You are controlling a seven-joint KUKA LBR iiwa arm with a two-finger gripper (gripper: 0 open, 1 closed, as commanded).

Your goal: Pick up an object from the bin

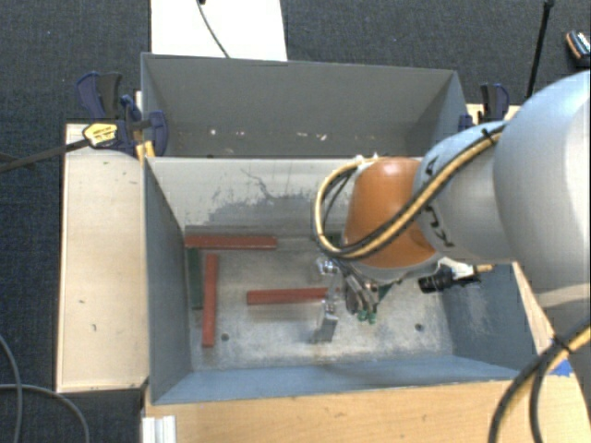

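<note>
My gripper [343, 317] hangs below the arm's orange cover, low over the bin floor right of centre, with its fingers apart and nothing between them. A short red bar [284, 296] lies flat on the floor, its right end just beside my left fingertip [324, 328]. A small green bit [369, 318] shows by the right finger; I cannot tell what it is.
On the left of the bin floor a long red bar [231, 242] lies crosswise. Below it a red bar [210, 301] and a dark green bar [195, 280] lie side by side along the left wall. The arm covers the bin's right part.
</note>
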